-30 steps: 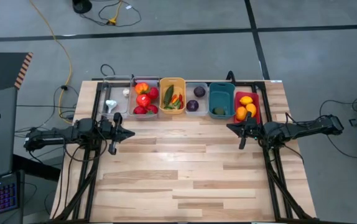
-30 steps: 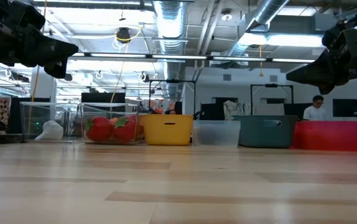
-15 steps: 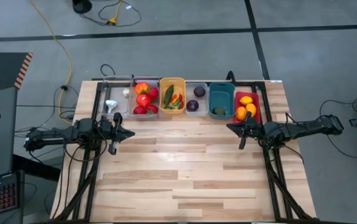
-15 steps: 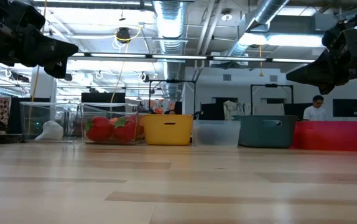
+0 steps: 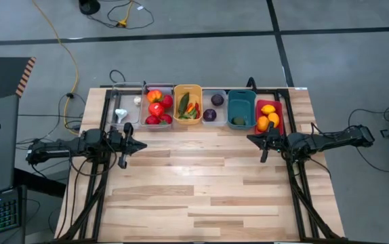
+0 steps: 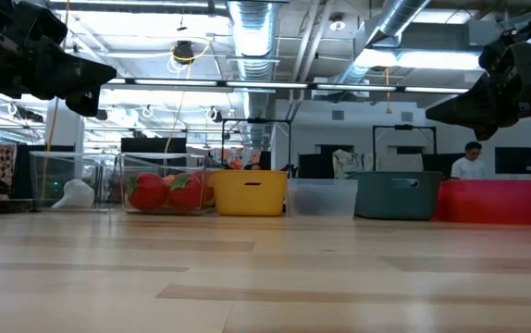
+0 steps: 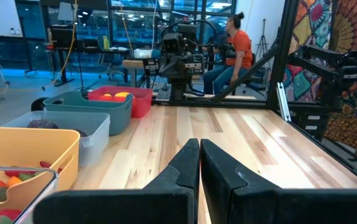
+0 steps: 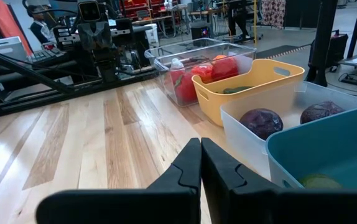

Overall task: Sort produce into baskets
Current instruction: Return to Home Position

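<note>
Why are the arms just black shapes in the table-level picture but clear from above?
Low view: bright ceiling lights sit behind both arms, so they are backlit; the table shows a pale sheen. High view: even light, so the left hand and right hand stand out on pale wood.

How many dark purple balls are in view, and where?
2. One purple ball lies at the far end of the clear bin between the orange-yellow bin and the teal bin; the other purple ball lies at its near end. None seems hidden.

Bright, even — ceiling lights (image 6: 413, 59) glare w/ soft shadows
</note>
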